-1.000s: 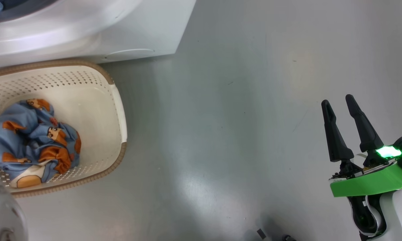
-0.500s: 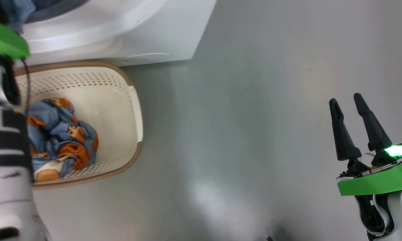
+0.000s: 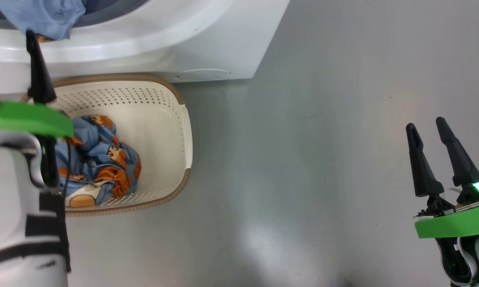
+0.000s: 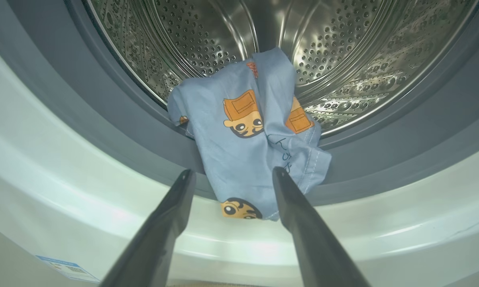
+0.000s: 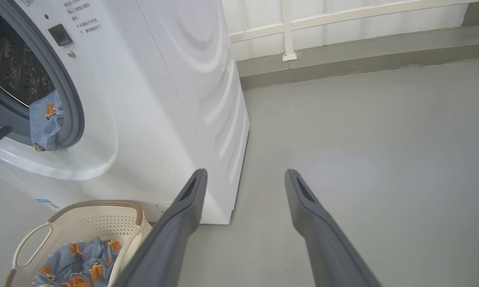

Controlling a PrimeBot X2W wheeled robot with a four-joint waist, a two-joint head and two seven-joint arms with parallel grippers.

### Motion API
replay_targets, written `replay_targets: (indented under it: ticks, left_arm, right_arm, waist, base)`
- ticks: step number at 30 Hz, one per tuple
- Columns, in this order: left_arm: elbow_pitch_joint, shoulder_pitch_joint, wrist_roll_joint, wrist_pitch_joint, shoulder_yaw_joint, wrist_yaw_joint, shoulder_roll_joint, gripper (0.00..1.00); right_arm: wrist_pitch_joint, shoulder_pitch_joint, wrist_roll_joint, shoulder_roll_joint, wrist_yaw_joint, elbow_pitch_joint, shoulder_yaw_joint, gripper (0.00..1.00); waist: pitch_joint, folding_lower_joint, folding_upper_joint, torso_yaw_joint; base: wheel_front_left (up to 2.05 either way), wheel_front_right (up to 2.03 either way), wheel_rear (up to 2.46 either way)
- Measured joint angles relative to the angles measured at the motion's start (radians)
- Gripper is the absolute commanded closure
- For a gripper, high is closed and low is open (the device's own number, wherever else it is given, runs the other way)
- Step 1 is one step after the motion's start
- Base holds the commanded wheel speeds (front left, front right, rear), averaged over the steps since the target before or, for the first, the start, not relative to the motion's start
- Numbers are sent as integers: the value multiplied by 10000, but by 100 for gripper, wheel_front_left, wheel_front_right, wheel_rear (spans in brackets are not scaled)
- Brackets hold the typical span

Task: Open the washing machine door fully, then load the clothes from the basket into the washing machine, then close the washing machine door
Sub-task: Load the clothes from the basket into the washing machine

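At nine o'clock in the head view, the left gripper point(image 3: 9, 38) has its jaws apart and empty, pointing at the washing machine point(image 3: 207, 44). Its pale forearm hides the left side of the basket point(image 3: 185, 131). In the left wrist view a blue garment point(image 4: 243, 143) hangs over the grey gasket point(image 4: 104, 119) at six o'clock of the drum point(image 4: 335, 48), half in and half out, just beyond the fingertips. The clothes point(image 3: 100, 159) lie bundled in the basket, close under the machine's front; whether it touches is unclear. From centre to three o'clock lies open grey floor point(image 3: 303, 159). At four o'clock is the right gripper point(image 3: 425, 123), jaws apart and empty.
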Motion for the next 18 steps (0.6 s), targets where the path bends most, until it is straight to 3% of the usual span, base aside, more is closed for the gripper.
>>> replay_targets:
  ticks: [18]
  left_arm:
    - [-2661,3566,-253,2,-295,-63,-299,0]
  right_arm:
    - [0,384,-111,-209,0,-19,-201,0]
  waist:
    - [-370,0,0,314]
  base:
    - [0,0,0]
